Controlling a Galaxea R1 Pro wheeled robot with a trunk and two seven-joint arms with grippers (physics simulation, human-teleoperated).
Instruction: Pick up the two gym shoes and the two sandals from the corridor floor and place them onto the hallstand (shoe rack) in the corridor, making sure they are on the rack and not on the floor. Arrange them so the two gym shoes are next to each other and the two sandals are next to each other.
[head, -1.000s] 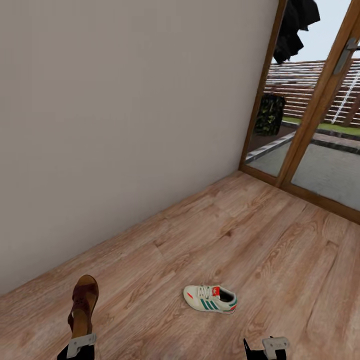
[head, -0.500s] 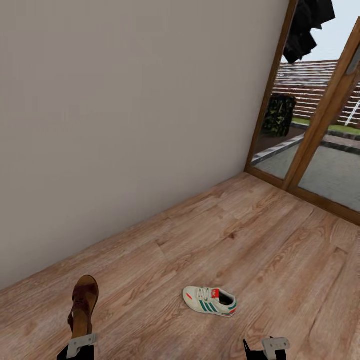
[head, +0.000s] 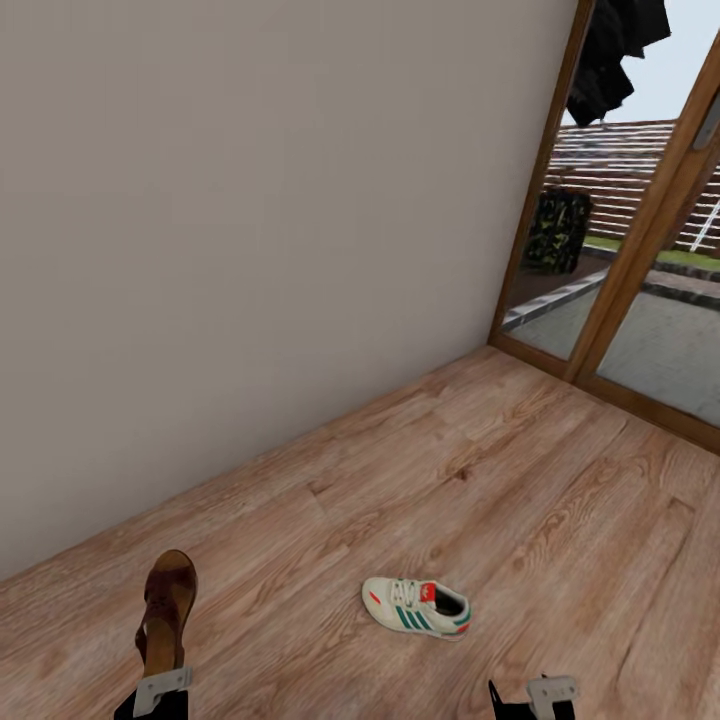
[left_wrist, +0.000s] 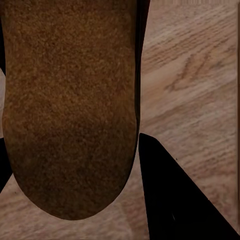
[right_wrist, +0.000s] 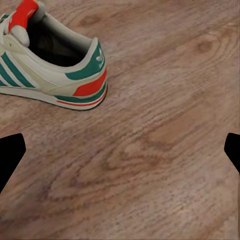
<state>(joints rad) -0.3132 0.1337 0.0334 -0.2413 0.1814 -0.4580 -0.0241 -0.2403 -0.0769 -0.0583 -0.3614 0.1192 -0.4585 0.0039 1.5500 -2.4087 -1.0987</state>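
Gym shoe: one white shoe (head: 416, 607) with green stripes and red bits lies flat on the wood floor (head: 520, 480). Its toe points to the left arm's side. In the right wrist view the heel end of the shoe (right_wrist: 55, 60) is close by.

Right gripper: the right gripper (right_wrist: 120, 150) hangs over bare floor, just beside the shoe's heel, not touching it. Its two dark fingertips (right_wrist: 10, 155) sit far apart, with nothing between them. In the head view it (head: 535, 697) is low down, nearer the robot than the shoe.

Sandal: a brown sandal (head: 166, 610) sticks out past the left gripper (head: 160, 692), with its toe pointing away from the robot. In the left wrist view its brown sole (left_wrist: 70, 105) sits between the dark fingers (left_wrist: 175, 200), so this gripper is holding the sandal.

Shoe and sandal: well apart from each other.

Wall: a plain pale wall (head: 260, 220) stands behind the floor.

Door: a glass door with a wood frame (head: 640, 250) is on the right arm's side, with a yard outside.
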